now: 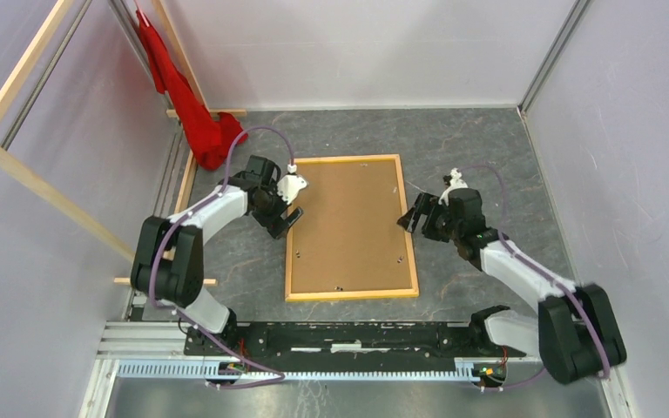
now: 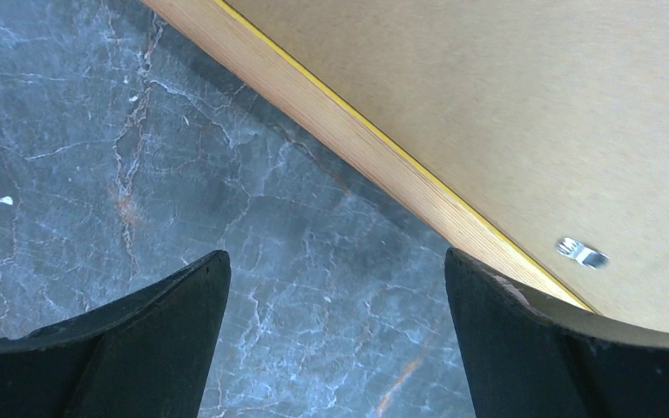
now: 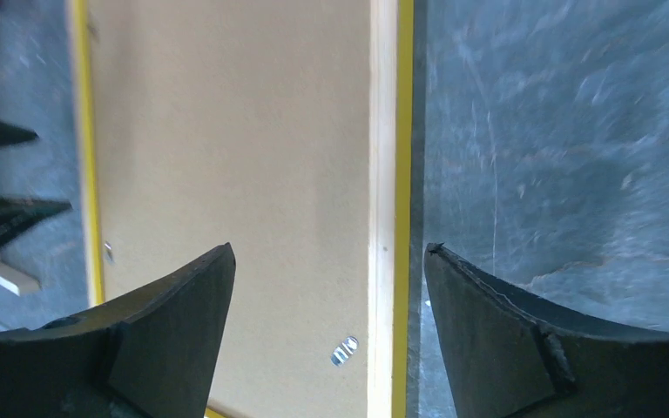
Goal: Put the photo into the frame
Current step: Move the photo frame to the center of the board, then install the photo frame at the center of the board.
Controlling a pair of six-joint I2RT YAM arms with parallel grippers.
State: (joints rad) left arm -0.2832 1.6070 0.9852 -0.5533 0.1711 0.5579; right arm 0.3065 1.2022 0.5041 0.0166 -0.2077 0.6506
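Item: frame [image 1: 353, 294], wood back up, flat mid-table [image 1: 488, 148], brown backing board [image 1: 348, 226] lying within its border. I see my left gripper [image 1: 287, 222] at its left rail, jaws apart, empty; right gripper [image 1: 409, 218] straddles the right rail, jaws apart, unclamped.

Top camera looks down from high; 2 wrist cameras closely face opposite edges of the frame [image 1: 351, 295].

My left arm [image 1: 218, 207] and right arm [image 1: 523, 272] wear white shells between bulky black joints; a purple cable [image 1: 261, 129] loops along each; my fingers [image 2: 165, 322] are matt black wedges, tapering to blunt tips; a white mount [image 1: 293, 185] caps each wrist.
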